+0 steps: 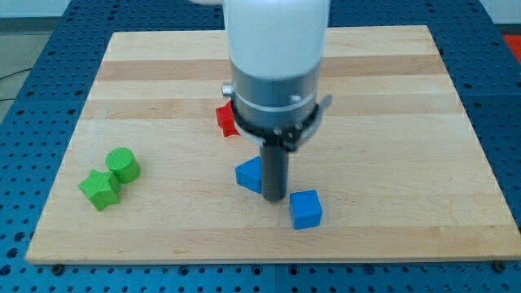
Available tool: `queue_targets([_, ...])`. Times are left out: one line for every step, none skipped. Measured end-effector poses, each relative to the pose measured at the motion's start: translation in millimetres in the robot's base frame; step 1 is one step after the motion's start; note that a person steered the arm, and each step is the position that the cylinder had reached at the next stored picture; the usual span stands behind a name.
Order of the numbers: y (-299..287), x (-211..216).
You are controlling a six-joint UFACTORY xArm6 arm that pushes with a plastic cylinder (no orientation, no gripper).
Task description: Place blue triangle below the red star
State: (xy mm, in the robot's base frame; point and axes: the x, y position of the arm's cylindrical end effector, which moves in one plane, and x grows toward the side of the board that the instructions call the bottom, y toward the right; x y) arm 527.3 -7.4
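Rod's lower end, my tip (pixel 274 199), sits on the wooden board (pixel 391 98) touching the blue triangle's (pixel 249 175) right side (no jaws on it, just a bare rod). Red star (pixel 225 120) is above, half hidden behind the arm. Blue cube (pixel 306 209) lies just lower right; green cylinder (pixel 123 165) and green star (pixel 100 190) touch far left

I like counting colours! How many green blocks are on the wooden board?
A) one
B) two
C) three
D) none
B: two green blocks sit together near the view's left edge of the board, a green cylinder and a green star-like block touching it just below and to its left.
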Motion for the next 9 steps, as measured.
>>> queue_targets([-41,-37])
queue_targets([-19,-10])
queue_targets([-36,-5])
queue_targets([-62,1])
queue_targets([-89,7])
queue_targets([-112,-5])
queue_targets([-99,-45])
queue_targets([-98,-72])
queue_targets([-102,-58])
